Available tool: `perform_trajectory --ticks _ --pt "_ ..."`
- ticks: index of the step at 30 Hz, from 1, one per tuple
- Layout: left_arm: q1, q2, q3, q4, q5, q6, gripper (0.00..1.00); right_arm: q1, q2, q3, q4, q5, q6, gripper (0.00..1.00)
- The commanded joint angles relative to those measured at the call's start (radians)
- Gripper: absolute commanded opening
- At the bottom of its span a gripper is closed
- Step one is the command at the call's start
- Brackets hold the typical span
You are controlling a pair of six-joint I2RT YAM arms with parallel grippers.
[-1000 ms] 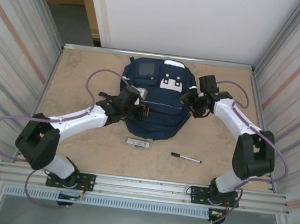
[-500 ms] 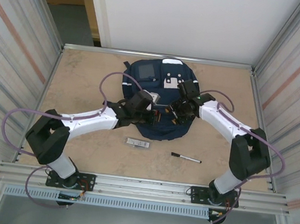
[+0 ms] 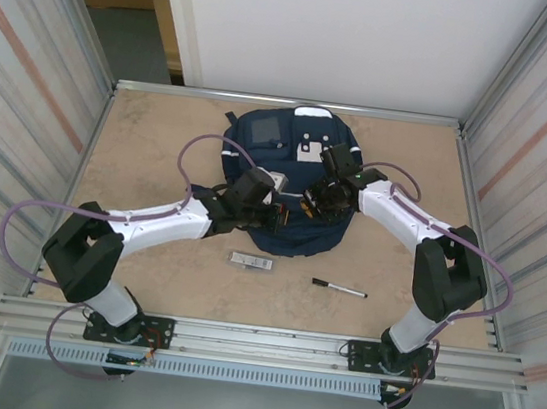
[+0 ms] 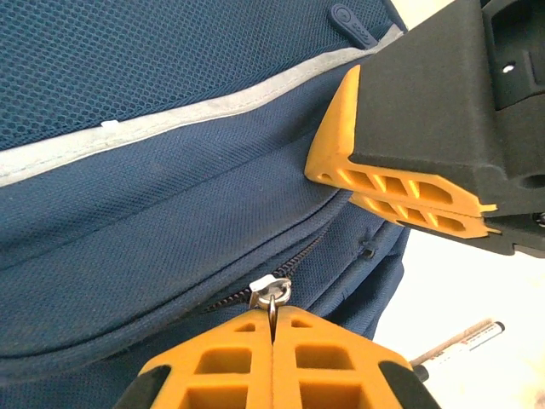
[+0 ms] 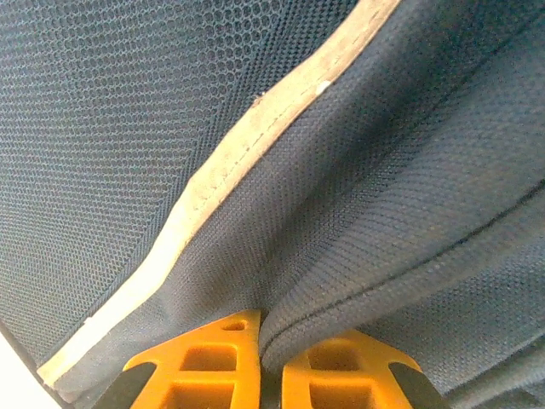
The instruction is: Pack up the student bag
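The navy student bag lies flat at the middle back of the table. My left gripper rests on its lower front, shut on the metal zipper pull, which stands pinched between the orange fingertips. The zip runs up and right from there. My right gripper is on the bag just right of the left one, shut on a raised fold of navy fabric below a pale reflective stripe. In the left wrist view the right gripper's orange fingers press together on the bag.
A black pen lies on the table in front of the bag, right of centre, and shows in the left wrist view as the pen. A small grey flat box lies just in front of the bag. Pale striped walls close in both sides.
My right gripper has swung left from the bag's right edge onto its front and shut on the fabric. My left gripper has shifted right along the bag, still shut.
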Motion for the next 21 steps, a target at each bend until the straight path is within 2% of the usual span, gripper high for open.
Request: perform_trajectory --ticks 1,3,5,8,11,16,21 --pt "-0.003 -0.037 -0.011 0.029 -0.016 0.085 0.0 -0.031 -0.025 -0.006 0.027 -0.029 -0.108 0.02" --pt "0.008 -0.036 -0.049 0.026 -0.124 0.072 0.0 -0.031 -0.056 0.001 0.033 -0.019 -0.219 0.01" --pt "0.051 -0.048 -0.075 -0.008 -0.146 0.051 0.0 -0.02 -0.077 0.016 0.008 0.015 -0.325 0.0" --pt "0.121 -0.078 -0.092 -0.083 -0.167 0.029 0.0 -0.027 -0.083 0.038 -0.052 -0.019 -0.425 0.0" --pt "0.179 -0.12 -0.111 -0.114 -0.173 0.054 0.0 -0.056 -0.111 -0.007 -0.042 -0.056 -0.442 0.0" --pt "0.223 -0.164 -0.136 -0.107 -0.295 0.155 0.0 -0.124 -0.13 -0.025 0.012 -0.213 -0.444 0.0" --pt "0.311 -0.105 -0.081 -0.122 -0.287 0.163 0.0 -0.124 -0.11 0.005 0.034 -0.293 -0.477 0.0"
